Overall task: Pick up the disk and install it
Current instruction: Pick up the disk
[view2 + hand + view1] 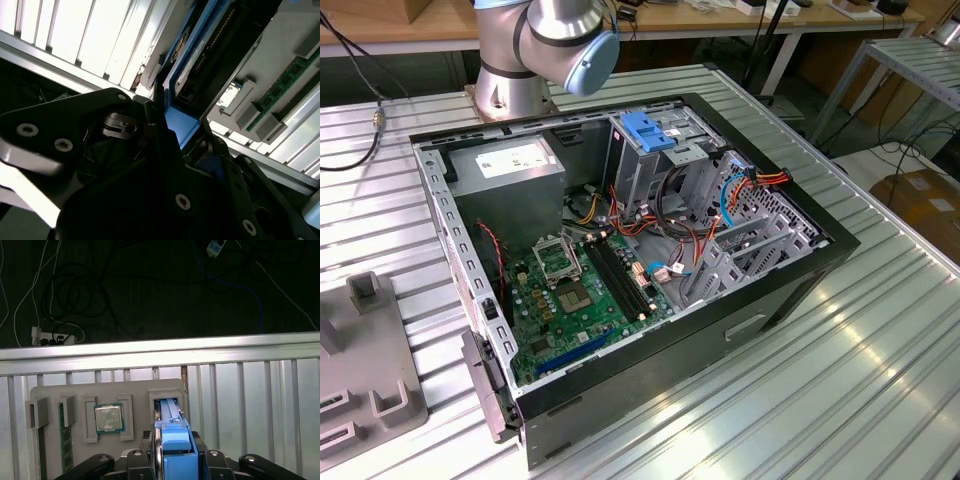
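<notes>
Can't see disk (171,412) lower end in first wrist view: cut by frame edge, sunk into end effector (175,460). Can't tell whether clamped. Second wrist view: blurred, mostly masked by end effector body. Exterior view: arm (545,40) cropped at top, tray (365,380) cropped at left.

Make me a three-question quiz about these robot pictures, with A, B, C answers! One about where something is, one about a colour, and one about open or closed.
1. Where is the disk?
A. on a shelf
B. standing in a slot of the grey tray
C. on the floor

2. What colour is the disk's bracket?
A. red
B. yellow
C. blue

3. How is the computer case?
A. open, side panel off
B. closed up
C. wrapped in plastic

Answers:
1 B: the first wrist view shows it upright in the tray's slot, beside the processor chip.
2 C: it looks blue in both wrist views.
3 A: the motherboard shows inside.
</notes>
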Robot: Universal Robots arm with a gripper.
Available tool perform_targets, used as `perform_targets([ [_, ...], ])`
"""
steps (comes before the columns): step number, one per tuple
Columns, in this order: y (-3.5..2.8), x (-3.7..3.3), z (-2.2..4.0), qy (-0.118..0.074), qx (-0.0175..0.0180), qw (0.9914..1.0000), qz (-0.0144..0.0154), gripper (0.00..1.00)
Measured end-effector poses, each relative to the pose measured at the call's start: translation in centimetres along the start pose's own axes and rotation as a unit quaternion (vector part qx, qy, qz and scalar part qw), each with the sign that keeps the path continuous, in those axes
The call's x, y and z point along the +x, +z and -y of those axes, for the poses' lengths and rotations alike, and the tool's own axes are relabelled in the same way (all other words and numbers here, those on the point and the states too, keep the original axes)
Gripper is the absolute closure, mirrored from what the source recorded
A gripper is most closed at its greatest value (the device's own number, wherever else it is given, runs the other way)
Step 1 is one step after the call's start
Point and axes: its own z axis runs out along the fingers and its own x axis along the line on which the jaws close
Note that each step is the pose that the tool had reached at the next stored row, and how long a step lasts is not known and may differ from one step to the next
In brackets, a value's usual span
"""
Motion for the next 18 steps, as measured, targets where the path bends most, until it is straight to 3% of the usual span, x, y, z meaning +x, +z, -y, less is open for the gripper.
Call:
perform_targets([
  [11, 0.21, 0.02, 0.01, -0.001, -0.0002, 1.00000, -0.0003, 0.63],
  [15, 0.29, 0.06, 0.02, -0.031, -0.0004, 0.99952, -0.0001, 0.63],
  [18, 0.30, 0.06, 0.02, -0.031, -0.0004, 0.99951, -0.0001, 0.63],
])
